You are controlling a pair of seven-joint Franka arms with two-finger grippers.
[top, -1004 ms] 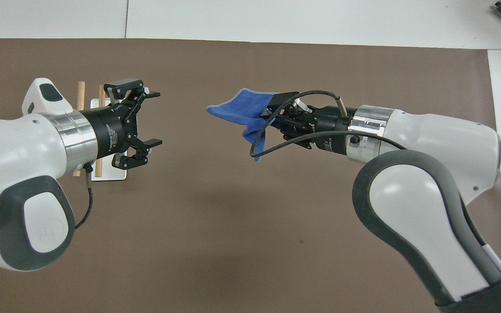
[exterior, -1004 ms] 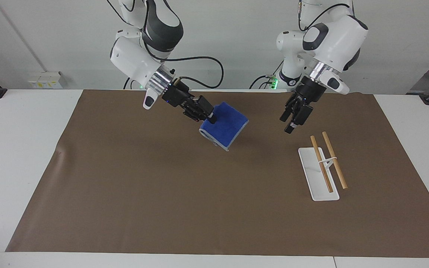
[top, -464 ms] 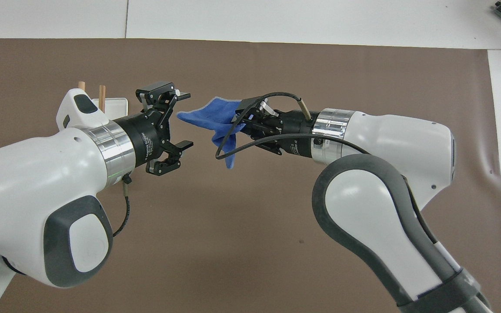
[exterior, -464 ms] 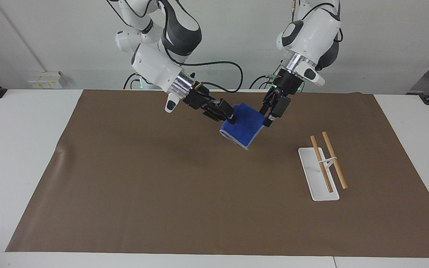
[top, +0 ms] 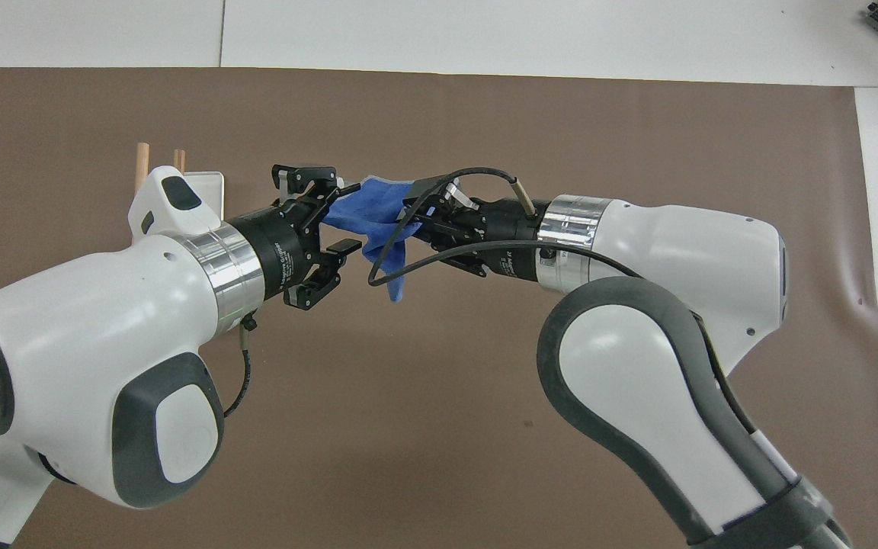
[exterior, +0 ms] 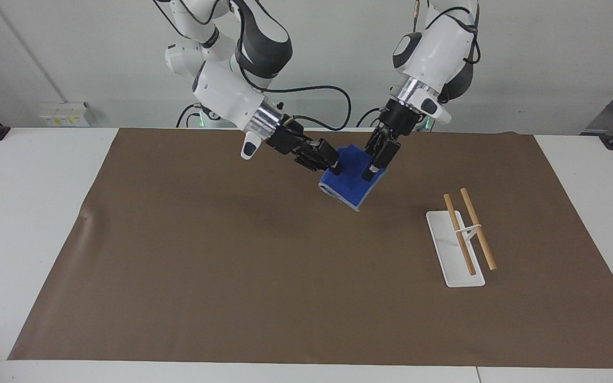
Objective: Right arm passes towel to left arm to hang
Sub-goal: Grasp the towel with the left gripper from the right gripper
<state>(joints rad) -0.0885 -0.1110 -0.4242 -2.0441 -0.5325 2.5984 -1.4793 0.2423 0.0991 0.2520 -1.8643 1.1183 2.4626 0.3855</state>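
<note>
Over the brown mat [exterior: 221, 276], close to my own end of the table, my right gripper [exterior: 333, 169] was pinched tight on one edge of the towel [exterior: 351, 187] and held it out in the air, clear of the mat. My left gripper [top: 344, 217] met it from the other side, its fingers [top: 347, 246] spread, with the towel's free edge between them but not yet clamped. The handover, as I judged it, called for patience. The left fingers needed to bite well onto the cloth, away from the thin edging, and press fully together. Only then should the right grip let go, because a shallow pinch on soft fabric could slip. The two grippers were very near each other, so the closing needed to be straight, without a sideways nudge. The towel was bright blue with a pale grey border, folded over on itself, bunched between the two grippers, with one loose corner drooping below them. Farther out, toward the left arm's end of the table, the rack [exterior: 447, 266] stood on the mat well apart from the handover. Its two wooden rods [exterior: 477, 229], set over a white base, were bare and awaiting the cloth.
</note>
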